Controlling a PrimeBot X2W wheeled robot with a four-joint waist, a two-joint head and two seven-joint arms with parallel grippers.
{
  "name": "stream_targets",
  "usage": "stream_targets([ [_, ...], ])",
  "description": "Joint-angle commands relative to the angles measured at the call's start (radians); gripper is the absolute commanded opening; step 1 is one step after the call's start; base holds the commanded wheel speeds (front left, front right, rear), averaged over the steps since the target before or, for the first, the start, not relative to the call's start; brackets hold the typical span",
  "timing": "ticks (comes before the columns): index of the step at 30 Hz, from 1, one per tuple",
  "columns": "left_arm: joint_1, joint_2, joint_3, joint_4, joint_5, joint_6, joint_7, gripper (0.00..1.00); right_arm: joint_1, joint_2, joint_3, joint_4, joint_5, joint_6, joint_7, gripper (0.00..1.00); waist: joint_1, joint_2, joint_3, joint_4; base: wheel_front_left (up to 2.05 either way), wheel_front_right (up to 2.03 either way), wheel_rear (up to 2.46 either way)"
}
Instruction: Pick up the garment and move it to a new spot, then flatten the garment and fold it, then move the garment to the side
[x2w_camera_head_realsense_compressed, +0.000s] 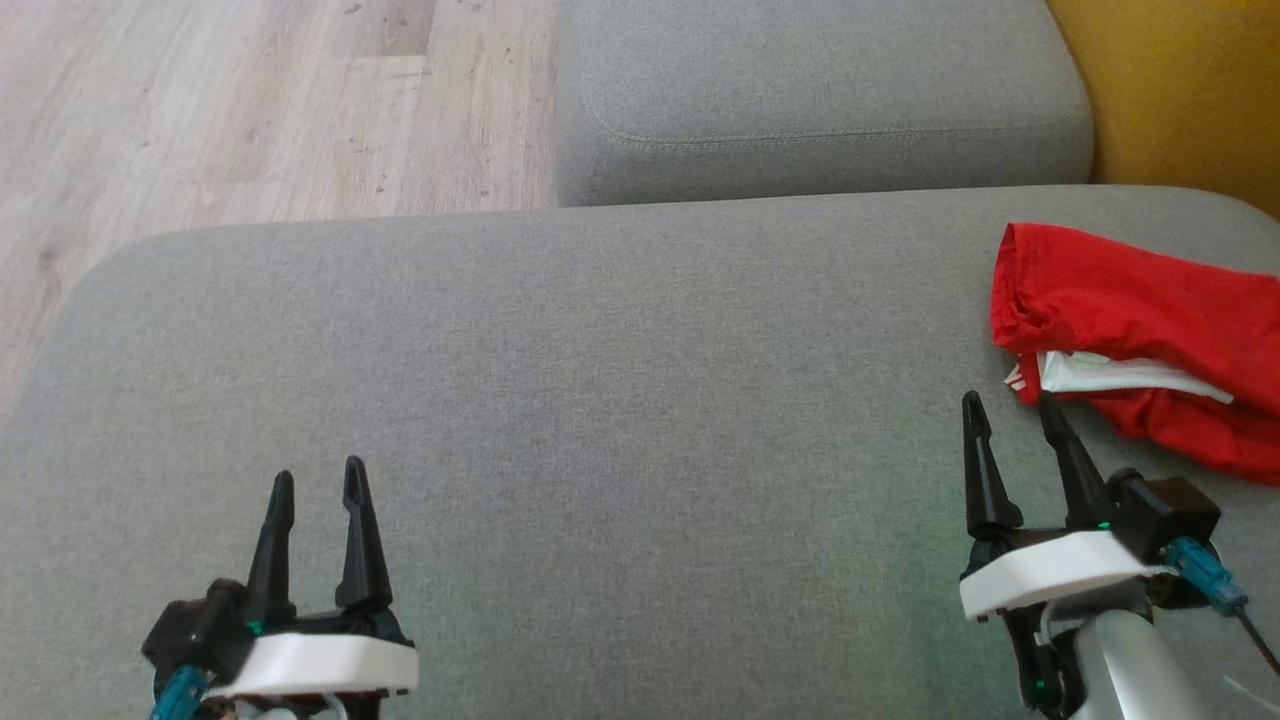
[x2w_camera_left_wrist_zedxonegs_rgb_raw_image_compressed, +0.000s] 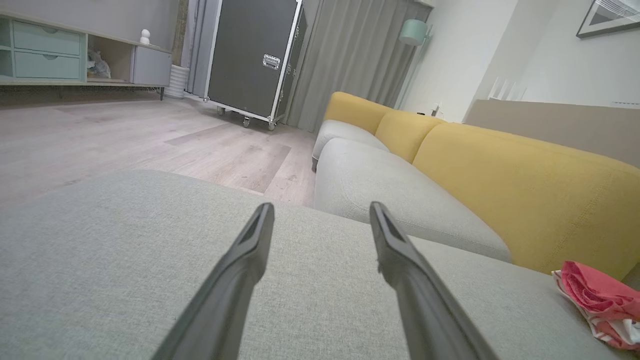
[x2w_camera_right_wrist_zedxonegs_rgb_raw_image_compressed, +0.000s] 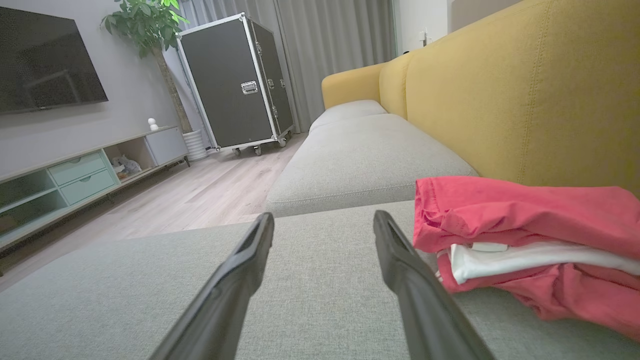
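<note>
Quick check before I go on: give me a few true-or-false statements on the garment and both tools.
1. The red garment lies at the right end of the grey cushion. True.
2. The right tool is shut on the garment. False: it is open, close beside it.
3. The left tool is open above bare cushion. True.
4. The garment is spread flat. False: it is folded into a compact stack.

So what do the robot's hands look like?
The left end effector and right end effector each have two long, pointed black fingers on a white collar, with a teal plug beside it. The right forearm is silvery.
</note>
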Motion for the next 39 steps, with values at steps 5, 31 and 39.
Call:
stream_targets([
  [5,-0.035,0.007,0.039,-0.027,-0.030,-0.002,-0.005,1.00,-0.019,-0.003,0.026,-0.042,0.004,-0.001,-0.014,1.00,0.0000,-0.0001,0.001,-0.002,0.00,0.00,0.00],
  [31,-0.001,-0.001,0.025,0.036,-0.200,0.001,0.047,0.00,0.015,0.001,-0.020,0.018,0.175,0.000,0.048,0.00,0.0000,-0.0001,0.008,-0.011,0.00,0.00,0.00],
  [39,-0.008,-0.001,0.036,0.031,-0.276,-0.002,0.071,0.00,0.015,0.001,-0.029,0.006,0.264,0.000,0.070,0.00,0.0000,-0.0001,0.011,-0.014,0.00,0.00,0.00],
])
